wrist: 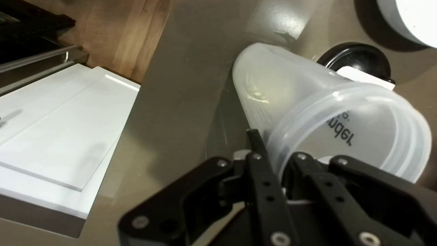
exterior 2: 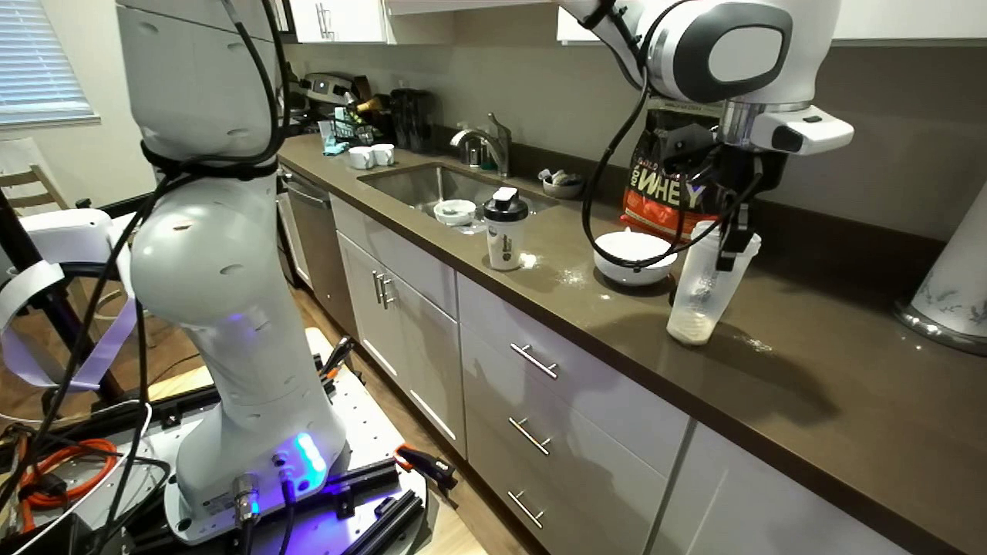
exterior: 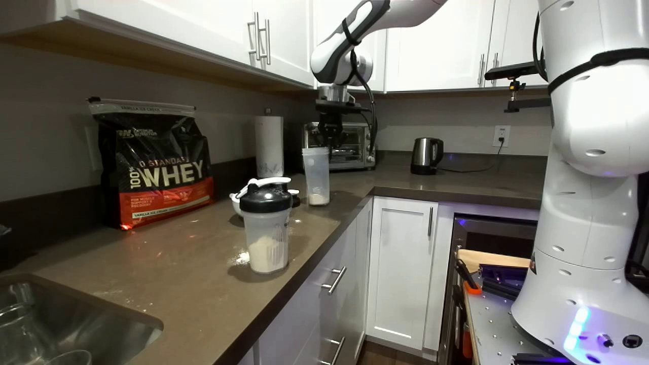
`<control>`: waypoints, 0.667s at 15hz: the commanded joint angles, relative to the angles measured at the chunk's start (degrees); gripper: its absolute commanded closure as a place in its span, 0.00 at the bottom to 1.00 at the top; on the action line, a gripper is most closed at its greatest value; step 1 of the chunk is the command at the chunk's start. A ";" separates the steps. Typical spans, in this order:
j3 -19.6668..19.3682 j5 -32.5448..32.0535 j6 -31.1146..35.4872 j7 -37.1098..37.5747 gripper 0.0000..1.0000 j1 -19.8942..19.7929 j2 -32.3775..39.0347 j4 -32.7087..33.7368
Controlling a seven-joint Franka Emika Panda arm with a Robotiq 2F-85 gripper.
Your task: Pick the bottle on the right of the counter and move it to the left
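The bottle point(exterior: 316, 175) is a tall translucent open shaker cup with some pale powder at its bottom. It also shows in an exterior view point(exterior 2: 705, 301) and in the wrist view point(wrist: 283, 78). Its base looks to be on or very near the grey-brown counter point(exterior: 177, 268); I cannot tell which. My gripper point(wrist: 275, 150) is over its rim, one finger outside and one inside the wall, closed with the wall between them. The gripper also shows from outside point(exterior: 330, 142) point(exterior 2: 729, 239). The inner fingertip is partly hidden by the wall.
A black-lidded shaker point(exterior: 266, 223) and a white bowl point(exterior 2: 634, 258) stand along the counter. A loose black lid point(wrist: 358, 61) lies beside the bottle. A whey bag point(exterior: 157, 167), paper-towel roll point(exterior: 269, 144), toaster oven point(exterior: 350, 152), kettle point(exterior: 425, 154) and sink point(exterior: 91, 299) are around.
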 commanded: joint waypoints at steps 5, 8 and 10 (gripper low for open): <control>-0.09 -1.12 2.00 -0.50 0.98 1.18 -9.72 -6.94; 0.68 -0.97 1.37 -1.51 0.98 1.41 -14.34 -8.83; 1.28 -0.36 1.18 -2.09 0.98 1.61 -16.95 -9.83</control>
